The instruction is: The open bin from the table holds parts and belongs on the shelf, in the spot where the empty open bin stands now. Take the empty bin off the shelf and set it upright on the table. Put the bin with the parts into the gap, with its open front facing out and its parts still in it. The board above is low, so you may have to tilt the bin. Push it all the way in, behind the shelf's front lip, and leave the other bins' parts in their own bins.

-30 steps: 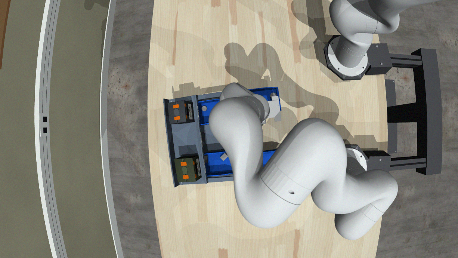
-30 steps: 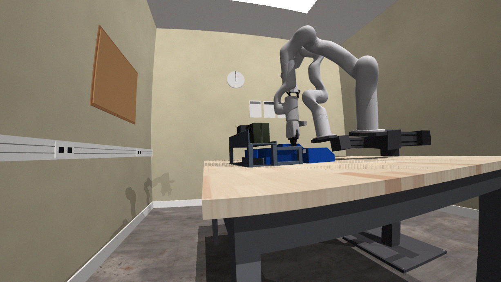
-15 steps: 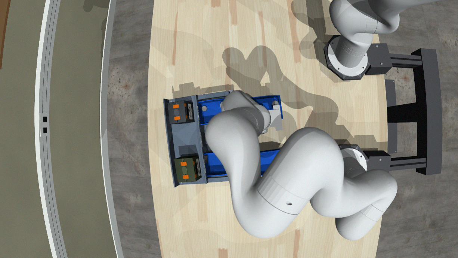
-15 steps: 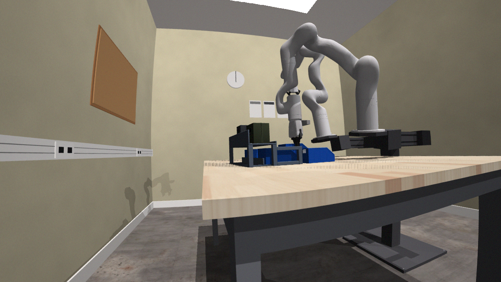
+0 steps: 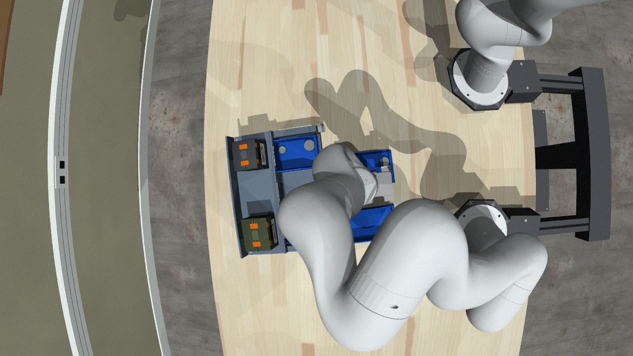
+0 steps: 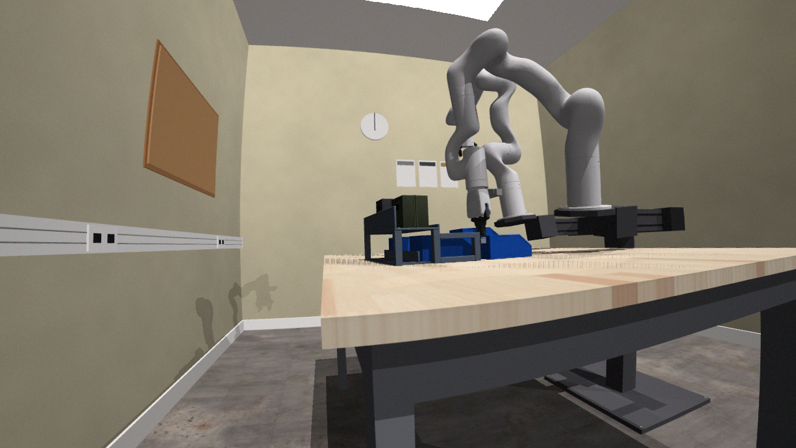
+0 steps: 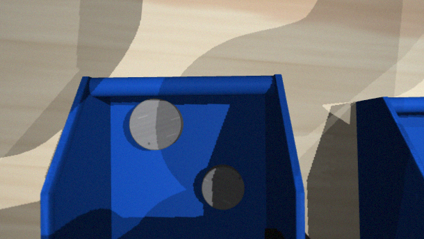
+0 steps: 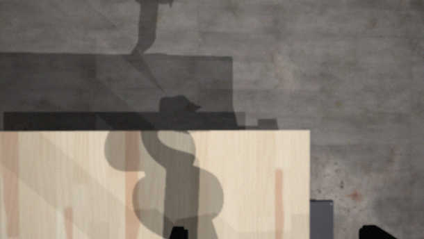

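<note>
The bin with parts [image 5: 374, 157] [image 7: 167, 87] holds two round discs [image 7: 156, 124] [image 7: 222, 187]. My left gripper [image 6: 482, 237] [image 7: 298, 235] is shut on its side wall. Its open front faces away from the shelf; it seems raised a little off the table. The empty blue bin [image 5: 369, 224] [image 6: 508, 246] [image 7: 410, 119] stands beside it, partly hidden by my left arm. The grey shelf [image 5: 258, 185] [image 6: 436, 245] has a bare gap [image 5: 294, 179] in the middle. My right gripper [image 6: 468, 147] [image 8: 272, 233] is open and empty, high up.
A blue bin with round parts [image 5: 296, 155] sits on the shelf on one side of the gap. Another shelf bin is mostly hidden by my left arm. A dark box [image 5: 248, 155] and an olive-green box [image 5: 258, 232] [image 6: 415, 211] stand on the shelf's upper board.
</note>
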{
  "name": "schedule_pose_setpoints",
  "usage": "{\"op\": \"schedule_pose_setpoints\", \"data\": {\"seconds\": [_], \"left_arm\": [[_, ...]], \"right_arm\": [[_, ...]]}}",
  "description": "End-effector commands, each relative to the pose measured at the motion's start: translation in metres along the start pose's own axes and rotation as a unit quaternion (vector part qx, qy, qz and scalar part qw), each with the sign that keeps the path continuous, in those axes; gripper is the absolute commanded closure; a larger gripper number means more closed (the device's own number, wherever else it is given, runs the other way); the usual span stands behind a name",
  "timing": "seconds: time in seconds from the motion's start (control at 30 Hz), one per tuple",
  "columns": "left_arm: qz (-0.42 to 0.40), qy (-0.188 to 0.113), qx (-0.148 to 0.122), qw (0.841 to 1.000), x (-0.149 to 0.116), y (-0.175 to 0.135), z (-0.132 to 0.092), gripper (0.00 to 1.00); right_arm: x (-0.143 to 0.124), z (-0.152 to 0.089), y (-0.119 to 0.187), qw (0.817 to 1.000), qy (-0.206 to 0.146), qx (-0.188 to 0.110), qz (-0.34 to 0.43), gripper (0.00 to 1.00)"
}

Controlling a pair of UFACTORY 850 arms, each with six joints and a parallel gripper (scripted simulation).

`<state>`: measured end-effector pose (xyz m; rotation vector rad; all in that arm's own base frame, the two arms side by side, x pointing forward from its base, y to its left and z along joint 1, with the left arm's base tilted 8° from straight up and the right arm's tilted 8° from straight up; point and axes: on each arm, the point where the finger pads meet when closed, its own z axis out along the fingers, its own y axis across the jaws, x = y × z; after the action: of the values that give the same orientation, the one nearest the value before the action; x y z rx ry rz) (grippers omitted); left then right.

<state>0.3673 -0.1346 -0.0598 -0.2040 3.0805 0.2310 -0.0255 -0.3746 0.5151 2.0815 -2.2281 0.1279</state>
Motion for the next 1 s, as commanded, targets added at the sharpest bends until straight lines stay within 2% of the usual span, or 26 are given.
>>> {"op": "schedule_pose_setpoints", "data": {"seconds": [0.0, 0.27, 0.77, 0.97], "left_arm": [[-0.001, -0.012, 0.013, 1.000, 0.001, 0.020, 0.001, 1.00], [0.000, -0.012, 0.013, 1.000, 0.002, 0.035, 0.002, 1.00], [0.000, -0.012, 0.013, 1.000, 0.002, 0.036, 0.002, 1.00], [0.000, -0.012, 0.013, 1.000, -0.017, 0.036, 0.001, 1.00]], "right_arm": [[0.000, -0.001, 0.000, 1.000, 0.001, 0.000, 0.000, 0.00], [0.000, -0.001, 0.000, 1.000, 0.001, 0.000, 0.000, 0.00], [0.000, -0.001, 0.000, 1.000, 0.001, 0.000, 0.000, 0.00], [0.000, -0.001, 0.000, 1.000, 0.001, 0.000, 0.000, 0.00]]}}
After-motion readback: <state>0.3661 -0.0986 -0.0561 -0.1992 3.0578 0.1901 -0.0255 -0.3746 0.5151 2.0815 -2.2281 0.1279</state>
